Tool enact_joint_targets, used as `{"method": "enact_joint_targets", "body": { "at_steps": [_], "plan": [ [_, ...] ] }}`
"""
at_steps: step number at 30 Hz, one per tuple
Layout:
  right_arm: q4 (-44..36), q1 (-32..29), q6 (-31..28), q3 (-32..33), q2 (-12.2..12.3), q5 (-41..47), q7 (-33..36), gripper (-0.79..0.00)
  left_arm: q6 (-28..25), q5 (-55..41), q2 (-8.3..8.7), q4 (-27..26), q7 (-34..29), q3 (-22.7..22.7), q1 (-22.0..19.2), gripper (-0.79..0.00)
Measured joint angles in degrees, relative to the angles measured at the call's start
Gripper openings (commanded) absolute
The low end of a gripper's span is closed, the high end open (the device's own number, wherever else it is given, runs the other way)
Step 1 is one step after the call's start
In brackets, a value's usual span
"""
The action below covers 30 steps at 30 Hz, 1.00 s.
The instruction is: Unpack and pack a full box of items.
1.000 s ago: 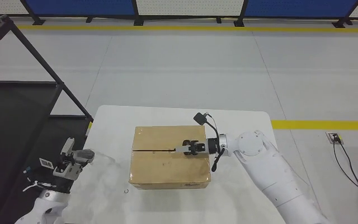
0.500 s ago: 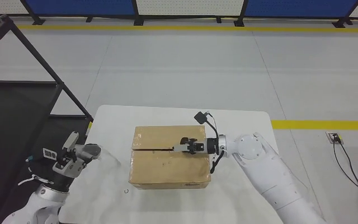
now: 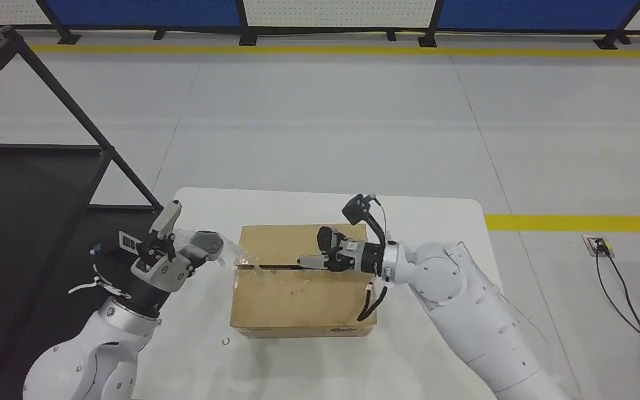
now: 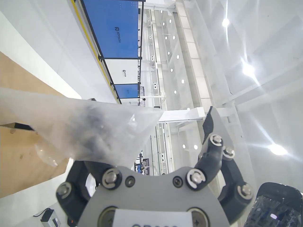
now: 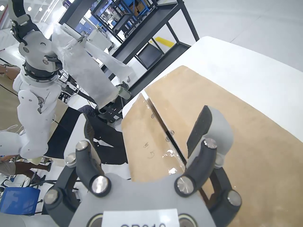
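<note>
Currently, the left gripper (image 3: 178, 232) stands at the left of the top view, near the left edge of the white table (image 3: 425, 215). Its jaws are apart. One finger (image 4: 209, 124) is bare, and the other is covered by a translucent plastic bag (image 3: 215, 245) draped over it. The bag stretches rightward from the gripper, and its far end reaches the left side of the cardboard box (image 3: 300, 295). Whether the bag touches the box cannot be told.

The box sits at the centre of the frame, on the middle of the table. Its top flaps are down and meet at a seam (image 5: 161, 124) that runs left to right in the top view, with glossy clear tape along part of it.

The right gripper (image 3: 318, 262) is right of centre, directly over that seam. Its jaws are apart with nothing between them, and one pad (image 5: 200, 128) is above the flap beside the seam.

A small ring-shaped item (image 3: 228, 343) lies on the table just off the box's lower left corner.
</note>
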Motion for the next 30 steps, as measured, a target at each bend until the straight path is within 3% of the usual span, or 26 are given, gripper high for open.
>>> {"method": "enact_joint_targets", "body": {
  "at_steps": [5,12,13,15,17,18,19,20,30],
  "plan": [
    [-3.7,-1.6,-1.4,-0.5,0.2,-5.2,-2.3,0.000,1.2,-1.0,-0.16,-0.3,1.7,1.1,-0.6,0.000],
    [-11.0,-4.0,0.0,-2.0,0.2,-19.7,-10.7,0.000,2.6,2.3,-0.90,-2.6,9.2,9.0,-4.1,0.000],
    [-11.7,-4.4,0.7,-2.2,0.1,-21.4,-11.7,-0.105,2.6,2.7,-1.00,-2.7,9.9,10.0,-4.4,0.000],
    [-13.2,-5.3,2.2,-2.7,0.0,-24.6,-14.1,-0.394,2.5,3.5,-1.21,-2.7,11.3,11.9,-5.2,0.000],
    [-14.1,-6.1,2.3,-2.9,0.0,-26.0,-15.5,-0.493,2.3,4.0,-1.38,-2.4,12.4,13.1,-5.8,0.000],
    [-14.6,-6.5,2.2,-2.8,0.0,-26.5,-16.0,-0.573,2.2,4.1,-1.50,-2.1,13.1,13.6,-6.2,0.000],
    [-14.9,-6.7,2.4,-2.6,0.1,-27.0,-16.3,-0.714,2.2,4.1,-1.57,-1.9,13.5,13.9,-6.4,0.000],
    [-15.2,-7.0,3.0,-2.4,0.1,-27.8,-16.8,-0.785,2.2,4.1,-1.64,-1.8,13.8,14.2,-6.7,0.000],
    [-17.1,-8.9,4.4,-0.3,0.4,-30.9,-19.7,-0.785,2.7,3.7,-2.05,-0.7,15.0,14.3,-8.0,0.000]
  ]
}}
